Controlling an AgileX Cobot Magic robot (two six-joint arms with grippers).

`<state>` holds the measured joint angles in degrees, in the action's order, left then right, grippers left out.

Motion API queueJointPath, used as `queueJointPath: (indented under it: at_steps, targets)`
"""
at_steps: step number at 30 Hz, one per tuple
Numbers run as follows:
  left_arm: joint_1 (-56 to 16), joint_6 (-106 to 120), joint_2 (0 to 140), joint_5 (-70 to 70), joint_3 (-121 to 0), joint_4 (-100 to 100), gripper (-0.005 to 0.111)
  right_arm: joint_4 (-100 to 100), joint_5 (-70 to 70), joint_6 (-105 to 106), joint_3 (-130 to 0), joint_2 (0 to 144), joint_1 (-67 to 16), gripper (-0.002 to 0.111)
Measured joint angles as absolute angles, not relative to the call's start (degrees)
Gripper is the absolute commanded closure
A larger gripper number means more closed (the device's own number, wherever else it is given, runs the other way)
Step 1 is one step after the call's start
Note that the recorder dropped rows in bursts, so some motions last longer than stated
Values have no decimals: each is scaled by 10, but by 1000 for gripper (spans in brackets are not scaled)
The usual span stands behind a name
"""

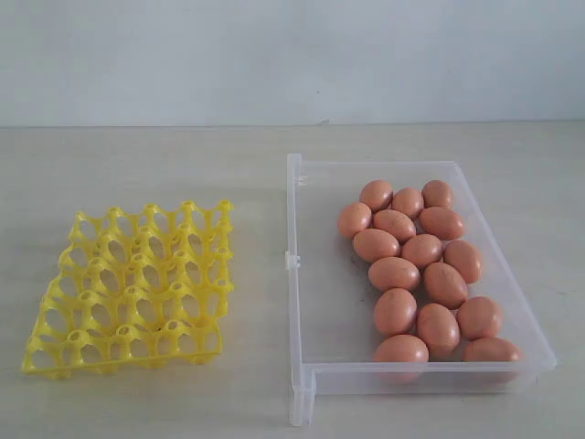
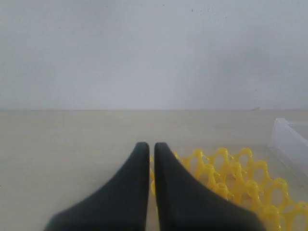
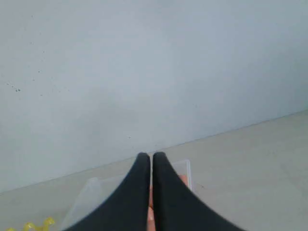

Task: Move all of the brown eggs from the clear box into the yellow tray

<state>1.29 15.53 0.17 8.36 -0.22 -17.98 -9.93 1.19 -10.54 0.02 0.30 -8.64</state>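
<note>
The smooth, oval brown eggs [image 1: 394, 273], about sixteen of them, all lie in the large, shallow rectangular clear box [image 1: 294, 274] of colourless plastic. They are bunched along its right half, many touching one another, and the left part of its floor is bare but for a few dark scuffs. The box sits on the right of a pale beige table [image 1: 183, 155].

Well apart from it on the left lies the bright yellow tray [image 1: 137, 283], a square plastic lattice of cups with pointed posts, lying flat.

The left gripper [image 2: 148, 147] has its two black fingers pressed together with only a thin slit between them. It is held level, well above the table and back from the tray.

The right gripper [image 3: 151, 156] is likewise pressed together, pinching nothing, and is held level, back from the box. A sliver of egg colour shows behind its fingers.

A plain white wall [image 1: 274, 55] rises behind the table.
</note>
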Motion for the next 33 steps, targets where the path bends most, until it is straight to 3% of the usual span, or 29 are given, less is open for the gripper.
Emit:
queueJointPath:
  at_steps: [33]
  targets:
    - [13, 155, 2, 84, -2, -180, 103, -101, 13, -111, 0, 3, -86, 108]
